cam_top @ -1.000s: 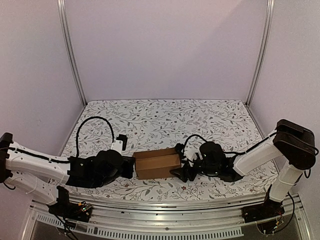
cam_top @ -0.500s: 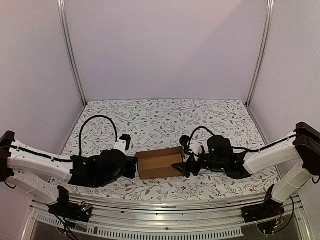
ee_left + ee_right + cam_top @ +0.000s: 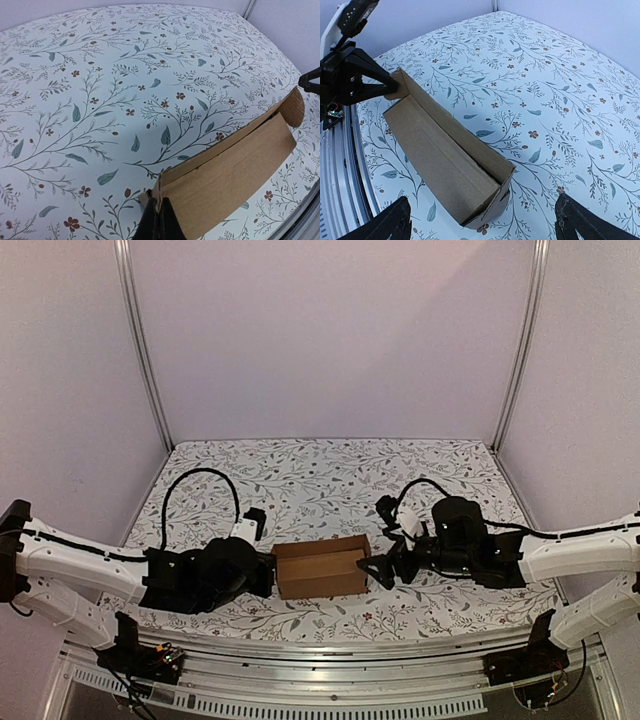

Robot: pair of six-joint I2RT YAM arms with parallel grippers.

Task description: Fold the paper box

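Observation:
The paper box [image 3: 320,567] is a small brown cardboard box on the floral table, near the front middle. It also shows in the left wrist view [image 3: 235,170] and the right wrist view [image 3: 445,160]. My left gripper [image 3: 268,575] is shut on the box's left end wall, its fingertips [image 3: 159,220] pinching the cardboard edge. My right gripper [image 3: 378,570] is open, just right of the box's right end and apart from it. In the right wrist view its fingertips [image 3: 395,220] stand wide at the frame's bottom corners, with the box's end between and ahead of them.
The floral tablecloth [image 3: 330,480] covers the table. Purple walls and metal posts [image 3: 140,350] stand at the back and sides. A metal rail [image 3: 330,660] runs along the near edge. Cables loop over both arms.
My right gripper has pulled back to the right, away from the box's right end, and its arm has risen. The left gripper keeps its grip on the left end.

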